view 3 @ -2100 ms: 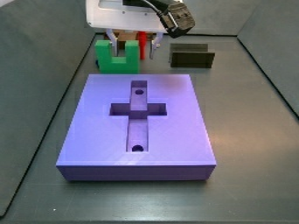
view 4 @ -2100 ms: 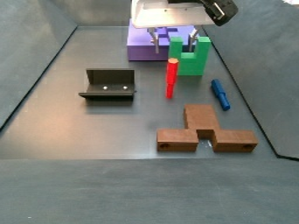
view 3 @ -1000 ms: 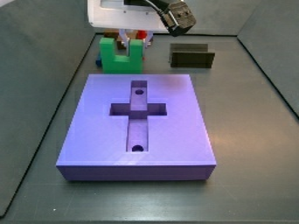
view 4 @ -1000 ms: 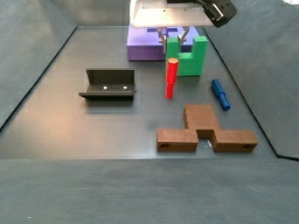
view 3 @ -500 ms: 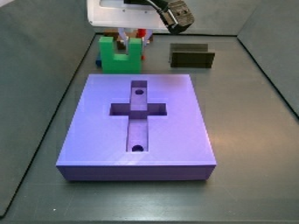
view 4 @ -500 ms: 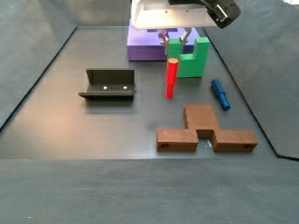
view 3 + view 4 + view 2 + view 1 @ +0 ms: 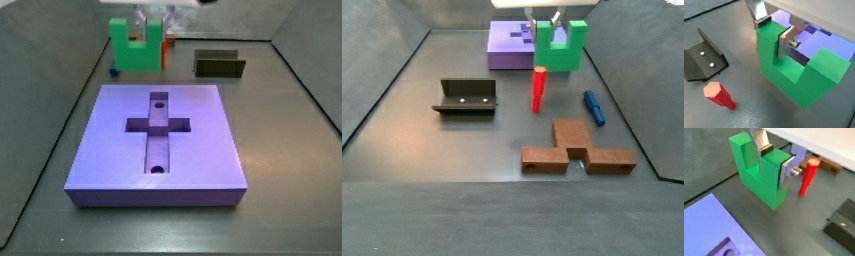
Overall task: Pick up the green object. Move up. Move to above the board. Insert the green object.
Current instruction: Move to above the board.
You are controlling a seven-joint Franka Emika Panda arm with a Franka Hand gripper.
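The green object (image 7: 136, 50) is a bright green U-shaped block, held off the floor beyond the board's far end. My gripper (image 7: 150, 14) is shut on one of its prongs, with a silver finger on each side, as both wrist views show (image 7: 776, 160) (image 7: 772, 32). The green object is large in both wrist views (image 7: 761, 178) (image 7: 794, 75). In a side view the gripper (image 7: 547, 20) holds the green object (image 7: 560, 48) next to the board (image 7: 509, 47). The board (image 7: 201, 150) is a large purple-blue slab with a cross-shaped recess and two round holes.
A thin red peg (image 7: 539, 88) stands upright near the green object, also in the wrist views (image 7: 807, 177) (image 7: 719, 95). The dark fixture (image 7: 466, 98) (image 7: 219, 64) stands on the floor. A blue peg (image 7: 593, 107) and brown blocks (image 7: 579, 148) lie nearby.
My gripper has risen with the green object in it. The block has left the floor and now hangs higher in both side views. Nothing else moved.
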